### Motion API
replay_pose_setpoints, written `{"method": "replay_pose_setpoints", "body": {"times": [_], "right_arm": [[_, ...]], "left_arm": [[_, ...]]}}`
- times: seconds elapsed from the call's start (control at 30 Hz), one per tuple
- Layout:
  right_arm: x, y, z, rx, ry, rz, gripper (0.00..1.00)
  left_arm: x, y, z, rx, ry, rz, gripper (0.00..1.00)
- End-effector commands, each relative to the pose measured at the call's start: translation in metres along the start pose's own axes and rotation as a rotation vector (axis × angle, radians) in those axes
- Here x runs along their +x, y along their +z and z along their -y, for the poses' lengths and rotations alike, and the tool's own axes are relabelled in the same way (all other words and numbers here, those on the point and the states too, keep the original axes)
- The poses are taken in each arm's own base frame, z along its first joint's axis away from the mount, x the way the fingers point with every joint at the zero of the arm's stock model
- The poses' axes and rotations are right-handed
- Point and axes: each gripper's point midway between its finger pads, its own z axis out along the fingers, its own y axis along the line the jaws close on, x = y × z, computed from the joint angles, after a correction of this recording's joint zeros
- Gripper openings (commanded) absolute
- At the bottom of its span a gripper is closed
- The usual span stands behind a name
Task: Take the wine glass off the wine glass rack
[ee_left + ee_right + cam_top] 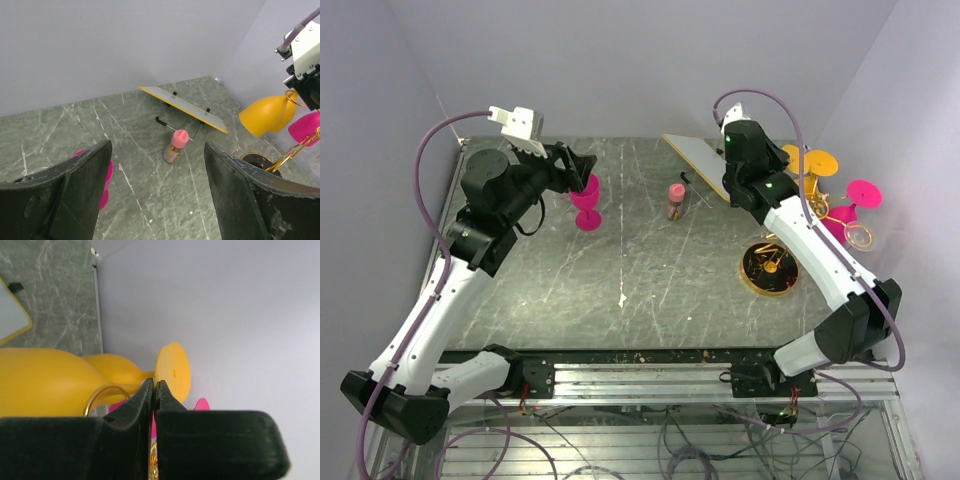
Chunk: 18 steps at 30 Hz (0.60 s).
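Where the green marble table (650, 290) meets the right wall stands the wine glass rack (767, 268), its round base partly under the right arm. The right gripper (154, 385), fingers almost shut, grips a yellow wine glass at a gold loop of the rack. Well to the rack's left, the left gripper (157, 147) is spread wide at a pink wine glass (587, 205) standing on the table, off the rack; whether they touch cannot be told. A white board (182, 106) lies behind and left of the rack. A second pink glass (855, 200) hangs on the rack's right side. Between the rack and the standing glass sits a small pink-capped bottle (175, 145).
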Motion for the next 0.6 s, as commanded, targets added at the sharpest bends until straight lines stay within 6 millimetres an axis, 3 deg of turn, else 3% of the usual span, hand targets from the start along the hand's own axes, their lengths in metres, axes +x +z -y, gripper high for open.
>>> {"method": "replay_pose_setpoints", "body": {"times": [0.0, 0.2, 0.33, 0.43, 0.57], "right_arm": [[-0.026, 0.005, 0.018, 0.042, 0.056, 0.037, 0.0], [-0.06, 0.011, 0.015, 0.019, 0.103, 0.096, 0.0], [-0.096, 0.001, 0.023, -0.021, 0.234, 0.181, 0.0], [-0.129, -0.027, 0.018, -0.141, 0.394, 0.304, 0.0], [-0.152, -0.072, 0.017, -0.383, 0.712, 0.449, 0.0]], "left_arm": [[-0.003, 0.002, -0.003, -0.008, 0.01, 0.022, 0.84], [-0.003, 0.002, -0.004, -0.014, 0.013, 0.022, 0.84], [-0.002, 0.002, -0.006, -0.023, 0.016, 0.022, 0.84], [-0.003, 0.001, -0.007, -0.03, 0.018, 0.023, 0.84], [-0.012, -0.005, -0.003, -0.017, 0.016, 0.041, 0.83]]}}
